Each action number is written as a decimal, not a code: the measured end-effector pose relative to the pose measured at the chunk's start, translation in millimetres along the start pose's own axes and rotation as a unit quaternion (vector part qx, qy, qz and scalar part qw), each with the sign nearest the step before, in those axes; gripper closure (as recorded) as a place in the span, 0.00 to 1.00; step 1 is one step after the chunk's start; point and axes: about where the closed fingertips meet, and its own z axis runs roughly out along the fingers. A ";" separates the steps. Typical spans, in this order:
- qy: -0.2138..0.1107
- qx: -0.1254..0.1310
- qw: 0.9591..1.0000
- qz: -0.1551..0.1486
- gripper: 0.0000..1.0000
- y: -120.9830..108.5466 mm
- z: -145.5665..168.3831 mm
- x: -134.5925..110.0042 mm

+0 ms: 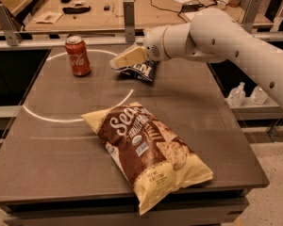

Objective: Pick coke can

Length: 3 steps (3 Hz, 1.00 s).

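Observation:
The coke can (pixel 78 55) is a small red can with white script and a silver top. It stands upright at the far left of the dark table (pixel 52 145), inside the white circle line. My gripper (pixel 120 60) is at the end of the white arm that reaches in from the right. It hovers above the table to the right of the can, in front of the dark blue snack bag (pixel 140 70). A gap of table separates it from the can.
A large brown and yellow chip bag (pixel 148 149) lies across the near middle of the table. Metal rails and posts (pixel 129 13) run behind the table's far edge. Two small bottles (pixel 237 95) stand on a lower shelf at the right.

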 end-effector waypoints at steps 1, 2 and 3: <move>0.000 0.000 1.000 0.000 0.00 0.1 0.1 0.0; 0.006 -0.002 1.000 0.006 0.00 3.4 14.2 0.9; 0.004 0.010 1.000 0.008 0.00 12.1 39.8 -4.2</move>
